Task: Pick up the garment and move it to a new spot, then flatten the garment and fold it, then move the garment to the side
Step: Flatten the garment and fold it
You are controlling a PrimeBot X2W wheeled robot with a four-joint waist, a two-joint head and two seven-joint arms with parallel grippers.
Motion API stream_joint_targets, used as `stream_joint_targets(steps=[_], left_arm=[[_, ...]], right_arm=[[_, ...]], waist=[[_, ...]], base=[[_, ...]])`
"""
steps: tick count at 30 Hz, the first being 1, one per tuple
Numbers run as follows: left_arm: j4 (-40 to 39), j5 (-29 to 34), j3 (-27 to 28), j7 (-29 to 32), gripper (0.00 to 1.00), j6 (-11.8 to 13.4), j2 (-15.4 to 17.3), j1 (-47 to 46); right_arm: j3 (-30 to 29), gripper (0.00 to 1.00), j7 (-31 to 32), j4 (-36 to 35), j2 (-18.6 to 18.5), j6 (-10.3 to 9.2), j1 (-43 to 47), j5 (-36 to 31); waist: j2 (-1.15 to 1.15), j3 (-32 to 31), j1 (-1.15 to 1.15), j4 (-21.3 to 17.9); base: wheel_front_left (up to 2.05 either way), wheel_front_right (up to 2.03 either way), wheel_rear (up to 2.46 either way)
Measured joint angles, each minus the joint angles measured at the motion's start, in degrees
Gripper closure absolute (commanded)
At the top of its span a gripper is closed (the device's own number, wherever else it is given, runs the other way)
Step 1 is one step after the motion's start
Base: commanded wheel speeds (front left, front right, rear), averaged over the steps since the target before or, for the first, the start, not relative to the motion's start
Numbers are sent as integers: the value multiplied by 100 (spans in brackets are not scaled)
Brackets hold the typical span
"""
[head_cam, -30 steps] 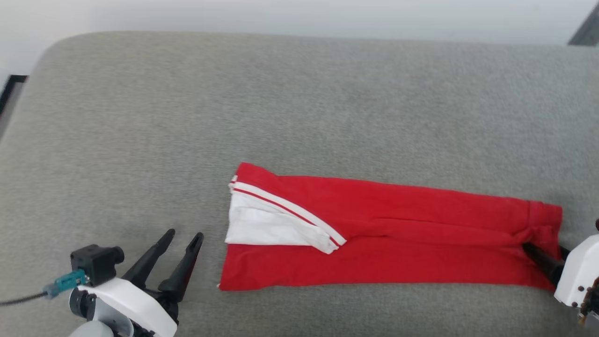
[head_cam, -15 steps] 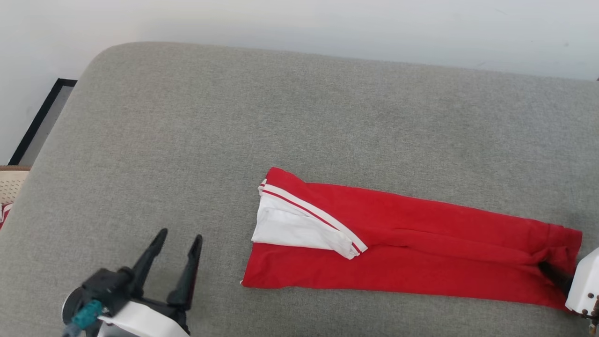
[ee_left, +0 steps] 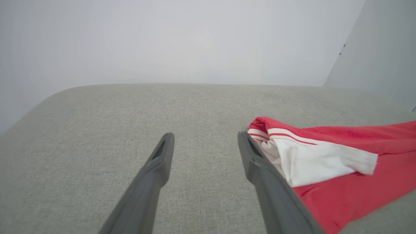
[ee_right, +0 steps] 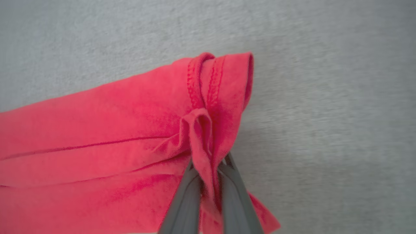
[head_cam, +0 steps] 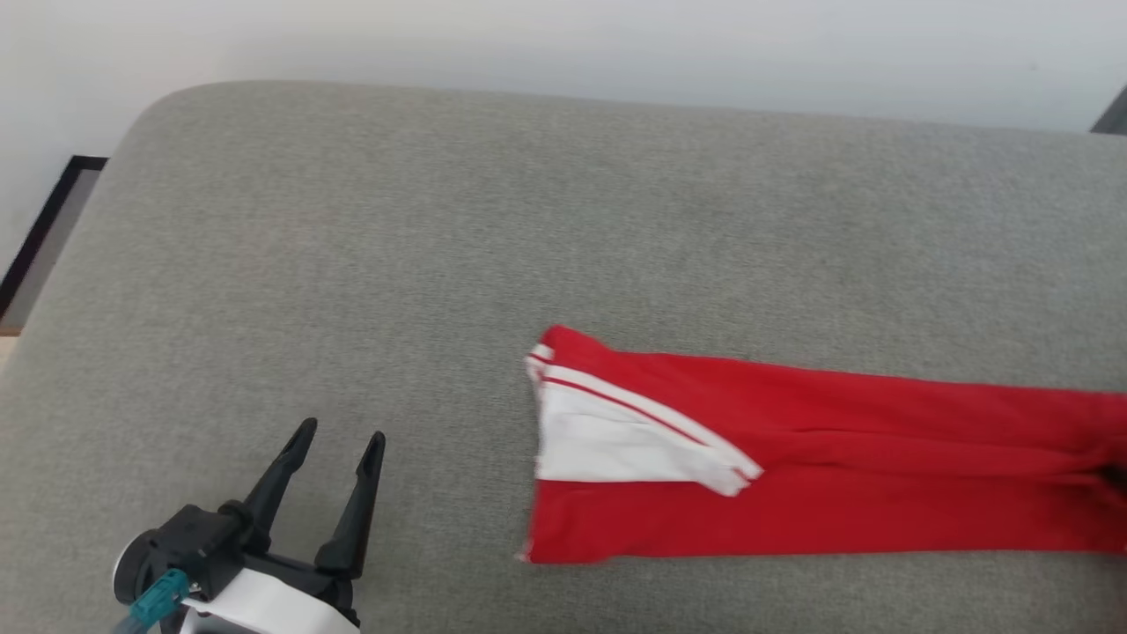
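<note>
**Right gripper pinches the folded shirt's hem end**

The garment [head_cam: 836,458] lies on the grey cushion [head_cam: 440,220] as 1 long, narrow red band, folded lengthwise. In the head view it sits on the cushion's near right part and runs off the picture's right edge. A white sleeve [head_cam: 616,440] with thin red-and-white stripe trim lies across the band's left end. At the other end, the stitched hem [ee_right: 211,81] curls over and bunches into a raised ridge.

The left gripper [head_cam: 343,431] hangs over the cushion's near left part. Its 2 dark fingers are spread wide with nothing between them, pointing toward the cushion's far edge. The right gripper [ee_right: 209,162] reaches in at the hem end, its fingers drawn nearly together and clamped on an upright fold of red cloth.

The sleeve end lies to the right of the left gripper, clear of its fingers.
</note>
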Motion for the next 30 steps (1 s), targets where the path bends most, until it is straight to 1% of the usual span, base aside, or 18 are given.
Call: stream_joint_targets(steps=[4, 9, 11, 13, 16, 18, 21, 25, 30], left_arm=[[-108, -7, 20, 0, 0, 0, 18, 1], [-153, -45, 59, 0, 0, 0, 24, -1], [-151, -70, 93, 0, 0, 0, 26, -4], [-147, -69, 158, -1, 0, 0, -16, -10], [-127, -79, 170, 0, 0, 0, -62, -16], [-101, -102, 166, 0, 0, 0, -83, -16], [-51, -259, 181, -1, 0, 0, -120, -8], [24, -296, 151, 0, 0, 0, -97, -2], [49, -337, 18, -1, 0, 0, -111, -16]], right_arm=[[-489, 100, -24, -78, -223, 0, 49, -137], [-1383, 100, -66, -249, -505, -10, 112, -457], [-1608, 100, -18, -386, -513, -15, 132, -573], [-1645, 100, 108, -578, -443, -15, 150, -610], [-1424, 100, 316, -1045, -242, -15, 190, -561], [-1138, 100, 452, -1451, -107, -15, 260, -477], [-487, 100, 686, -2081, 1, -15, 448, -380], [464, 100, 957, -2796, 163, -15, 557, -291], [1462, 100, 1076, -3238, 282, -15, 478, -298]], waist=[[0, 51, 0, -147], [0, 112, 0, -317], [0, 129, 0, -373], [0, 136, 0, -419], [0, 125, 0, -454], [0, 103, 0, -464], [0, 71, 0, -467], [0, 44, 0, -434], [0, 47, 0, -301]], base=[[0, 0, 0], [0, 0, 0], [0, 0, 0], [0, 0, 0], [0, 0, 0], [0, 0, 0], [0, 0, 0], [0, 0, 0], [0, 0, 0]])
